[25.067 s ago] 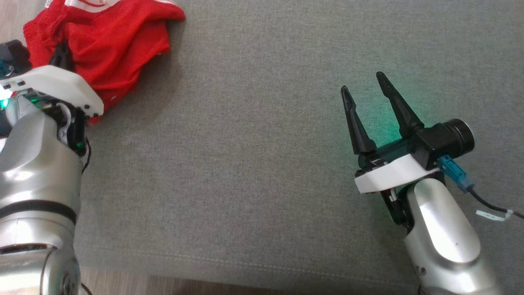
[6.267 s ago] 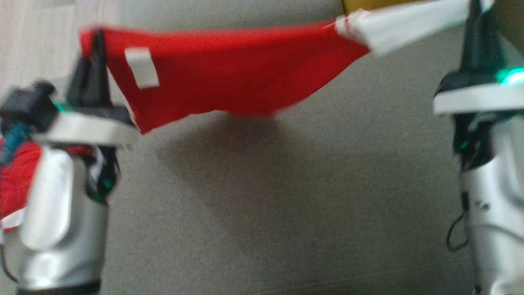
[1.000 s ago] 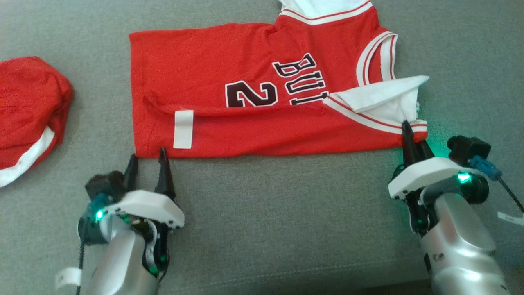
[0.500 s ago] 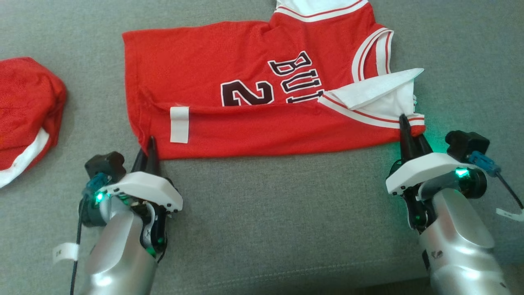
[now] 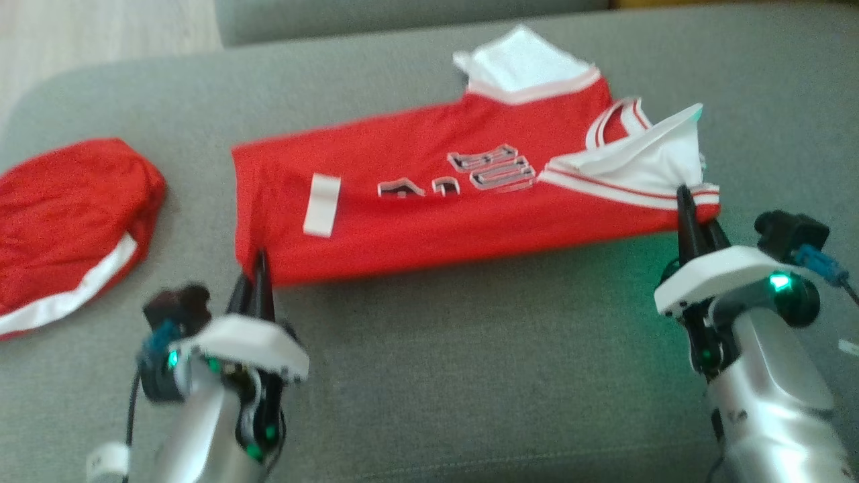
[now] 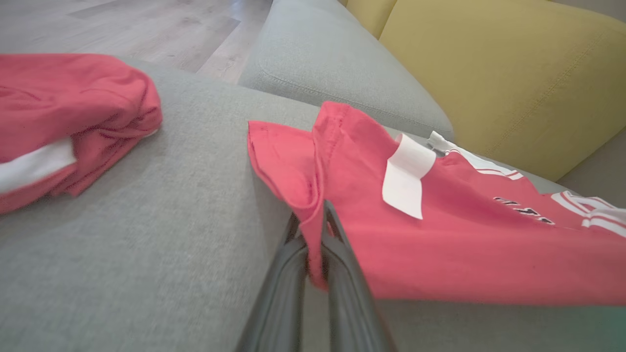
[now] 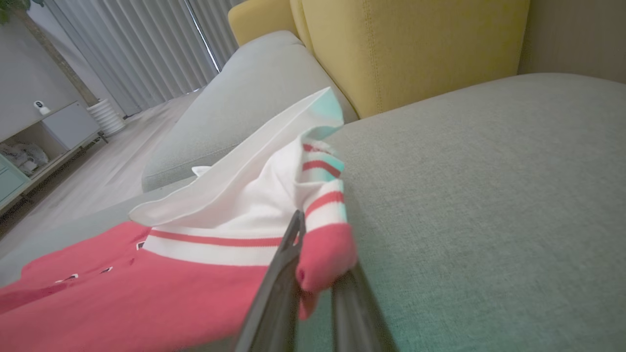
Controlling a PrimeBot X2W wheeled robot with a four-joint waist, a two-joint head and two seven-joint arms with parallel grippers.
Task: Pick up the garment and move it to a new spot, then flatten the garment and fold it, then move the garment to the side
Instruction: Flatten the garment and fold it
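**Left gripper** (image 5: pixel 259 265): the 2 dark fingers (image 6: pixel 342 274) are pressing together on the near hem corner of the red jersey (image 5: pixel 436 208). In the left wrist view the cloth is sitting pinched between them and bunching above the tips.

**Right gripper** (image 5: pixel 686 201): it is clamping the near corner at the jersey's shoulder end. In the right wrist view a red edge with white and red stripes is bulging out between the 2 fingers.

**Jersey:** it is lying spread across the grey sofa seat (image 5: pixel 470 376). Its length is running left to right in the head view, with the hem end toward the robot's left and the shoulders toward its right. The near strip is folding over the front, covering the lower part of the dark lettering. The near edge appears to be riding slightly above the seat in the left wrist view. A white label (image 5: pixel 321 204) is showing on the upper face near the hem end. 1 white sleeve (image 5: pixel 644 161) is standing folded up just beside the right gripper. A 2nd white sleeve (image 5: pixel 520 64) is lying at the far edge.

**Surroundings:** a second red garment (image 5: pixel 74 215) with a white band is sitting bunched on the seat to the robot's left, well apart from the jersey. A yellow back cushion (image 6: pixel 489 73) is standing behind the seat. Pale wood floor (image 5: pixel 100 40) is showing beyond the seat's left end. The head view is slightly blurred.
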